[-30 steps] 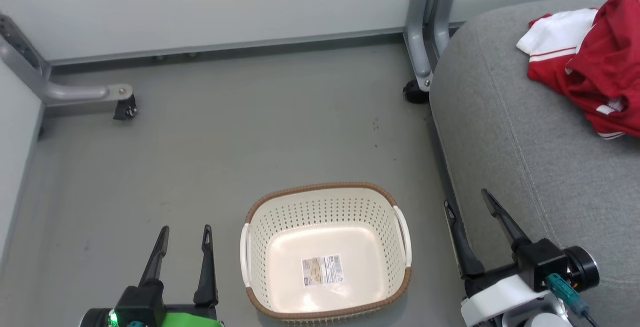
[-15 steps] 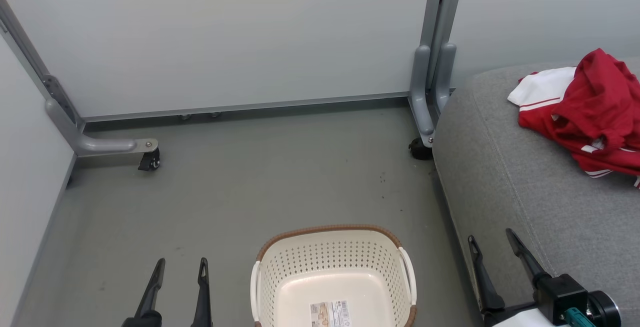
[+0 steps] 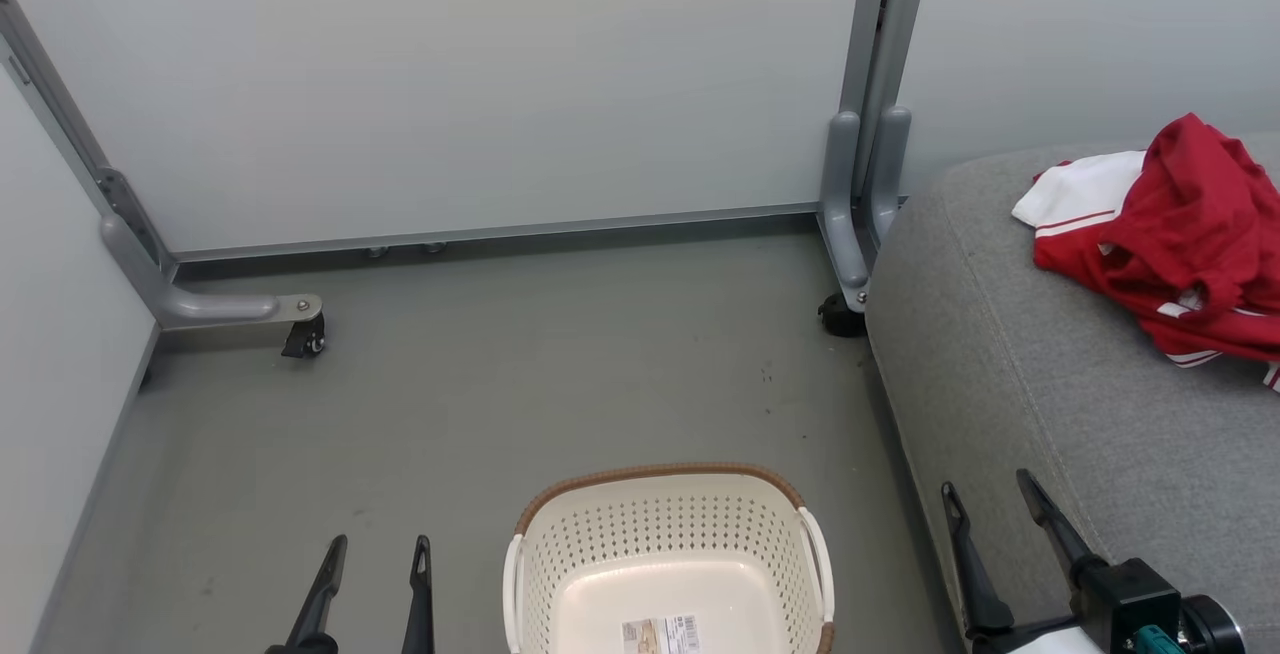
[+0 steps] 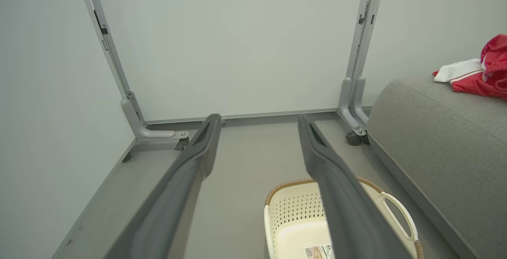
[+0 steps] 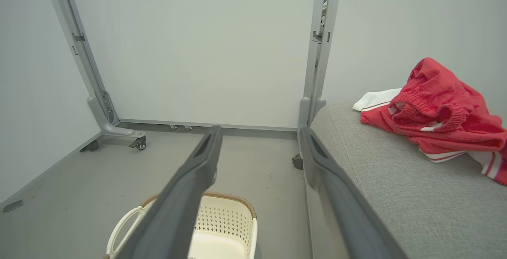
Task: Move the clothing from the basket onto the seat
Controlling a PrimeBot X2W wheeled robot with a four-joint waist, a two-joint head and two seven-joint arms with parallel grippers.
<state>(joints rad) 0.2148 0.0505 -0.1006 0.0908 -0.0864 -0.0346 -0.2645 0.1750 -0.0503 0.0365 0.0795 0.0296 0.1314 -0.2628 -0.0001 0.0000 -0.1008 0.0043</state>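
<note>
You looked done: clothing (image 3: 1180, 234) lay on the seat (image 3: 1050, 434), the basket (image 3: 660, 524) was bare (save its label (image 3: 660, 631)), and the left end effector (image 3: 381, 544) and right end effector (image 3: 985, 482) stood open, empty.

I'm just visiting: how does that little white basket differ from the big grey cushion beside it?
The basket is cream perforated plastic with a brown rim; the seat is grey stitched fabric. The basket is far smaller than the seat. What shows of the basket's inside holds a label sticker and no garments, while the seat carries the red and white clothing. Both have rounded edges.
</note>
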